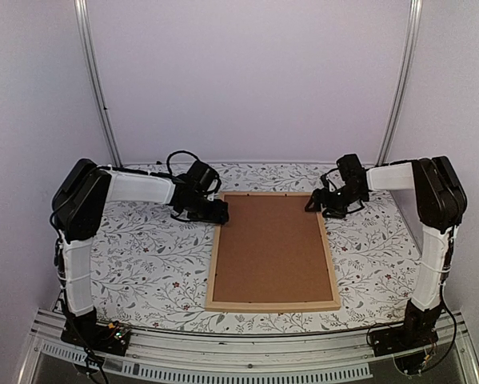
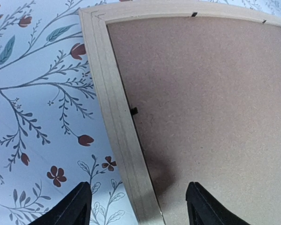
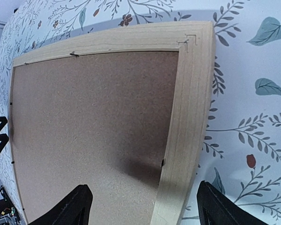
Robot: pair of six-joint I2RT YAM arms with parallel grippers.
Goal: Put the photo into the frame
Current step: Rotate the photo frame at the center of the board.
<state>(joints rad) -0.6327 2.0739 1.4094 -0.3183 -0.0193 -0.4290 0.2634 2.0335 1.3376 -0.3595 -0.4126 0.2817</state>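
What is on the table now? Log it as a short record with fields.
frame: lies flat, back up, on the floral cloth
backing board: brown, sits inside the frame
photo: not visible in any view
left hand: open, fingers straddling the frame's left rail near the far corner
right hand: open, fingers straddling the right rail near the far corner
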